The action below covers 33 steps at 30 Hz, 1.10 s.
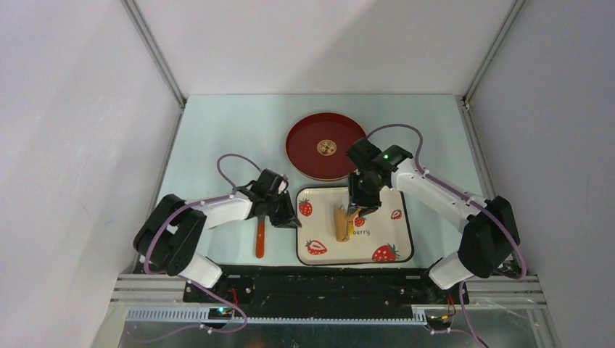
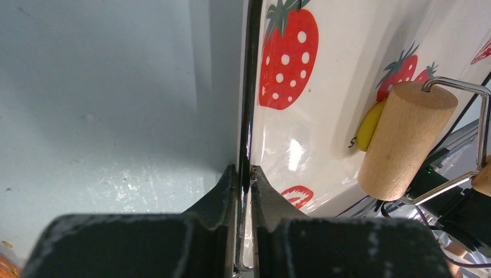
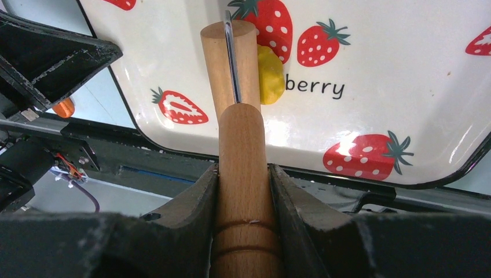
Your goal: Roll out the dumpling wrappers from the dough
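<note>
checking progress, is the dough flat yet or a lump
A lump: the dough bulges thick and rounded beside the roller, not spread thin.

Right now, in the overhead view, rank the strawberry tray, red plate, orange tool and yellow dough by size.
Largest first:
strawberry tray
red plate
orange tool
yellow dough, only partly visible beside the roller

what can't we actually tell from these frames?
- dough: mostly behind the roller in both wrist views and only a speck from the top. Its full shape, and whether the roller touches it, are unclear.
- orange-handled tool: far end hidden under the left claw in the top view.
- tray: cut off by the picture edges in both wrist views.
</note>
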Motion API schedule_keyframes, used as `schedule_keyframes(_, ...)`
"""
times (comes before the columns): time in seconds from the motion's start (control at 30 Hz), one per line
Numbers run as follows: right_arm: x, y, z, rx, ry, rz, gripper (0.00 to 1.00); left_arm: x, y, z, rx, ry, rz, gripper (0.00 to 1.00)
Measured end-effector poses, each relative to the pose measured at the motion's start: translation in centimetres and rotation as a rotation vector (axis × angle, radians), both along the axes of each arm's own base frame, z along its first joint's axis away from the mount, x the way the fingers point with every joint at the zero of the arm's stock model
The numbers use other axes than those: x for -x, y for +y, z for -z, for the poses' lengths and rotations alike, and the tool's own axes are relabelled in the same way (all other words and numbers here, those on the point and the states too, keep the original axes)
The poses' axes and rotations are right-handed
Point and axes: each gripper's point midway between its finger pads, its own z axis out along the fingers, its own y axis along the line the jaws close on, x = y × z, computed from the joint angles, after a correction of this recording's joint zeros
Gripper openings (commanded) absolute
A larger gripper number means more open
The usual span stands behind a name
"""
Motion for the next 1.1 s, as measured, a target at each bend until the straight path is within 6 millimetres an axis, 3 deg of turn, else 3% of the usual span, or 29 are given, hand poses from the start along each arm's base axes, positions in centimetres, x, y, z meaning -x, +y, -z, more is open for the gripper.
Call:
schedule_keyframes(0.37,0.3,1.6,-0.2,0.047,-0.047,-0.096,0.00,0.0,0.0,0.0,0.000,0.000,0.000,0.00)
schedule_keyframes(0.57,0.3,2.8,-0.7,-0.016,-0.061,-0.143,0.00,0.0,0.0,0.0,0.000,0.000,0.000,0.00)
schedule_keyframes(0.67,0.3,3.6,-1.9,-0.106,-0.069,-0.149,0.00,0.0,0.0,0.0,0.001,0.000,0.000,0.00)
schedule_keyframes(0.77,-0.1,4.1,-4.3,-0.211,-0.112,-0.142,0.00,0.0,0.0,0.0,0.001,-0.001,0.000,0.00)
schedule_keyframes(0.93,-1.0,2.8,-6.9,-0.272,-0.177,-0.094,0.00,0.0,0.0,0.0,0.001,-0.001,0.000,0.00)
schedule_keyframes(1.1,-1.3,-0.1,-5.6,-0.150,-0.157,-0.032,0.00,0.0,0.0,0.0,0.001,-0.001,0.000,0.00)
